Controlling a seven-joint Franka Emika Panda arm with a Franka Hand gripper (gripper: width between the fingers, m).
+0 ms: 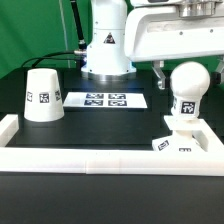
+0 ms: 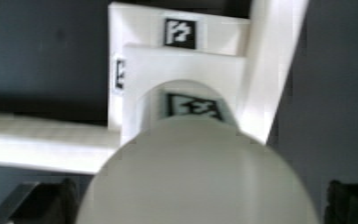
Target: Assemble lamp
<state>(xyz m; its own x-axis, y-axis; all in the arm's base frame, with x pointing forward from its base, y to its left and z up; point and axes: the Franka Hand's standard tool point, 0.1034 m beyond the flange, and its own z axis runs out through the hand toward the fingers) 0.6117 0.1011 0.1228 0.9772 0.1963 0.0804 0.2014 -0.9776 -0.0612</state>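
The white round bulb (image 1: 187, 82) stands upright on its short tagged stem on the small flat square base (image 1: 190, 143), at the exterior view's right next to the front rail. My gripper (image 1: 188, 72) is open, its two fingers straddling the bulb's top with a gap on each side. In the wrist view the bulb (image 2: 194, 170) fills the space between the dark fingertips (image 2: 43, 200), with the base (image 2: 179, 45) beyond it. The truncated-cone shade (image 1: 42, 95) stands alone at the exterior view's left.
The marker board (image 1: 106, 100) lies flat in the middle, in front of the arm's base. A white raised border rail (image 1: 100, 162) runs along the front and up both sides; it also shows in the wrist view (image 2: 34, 135).
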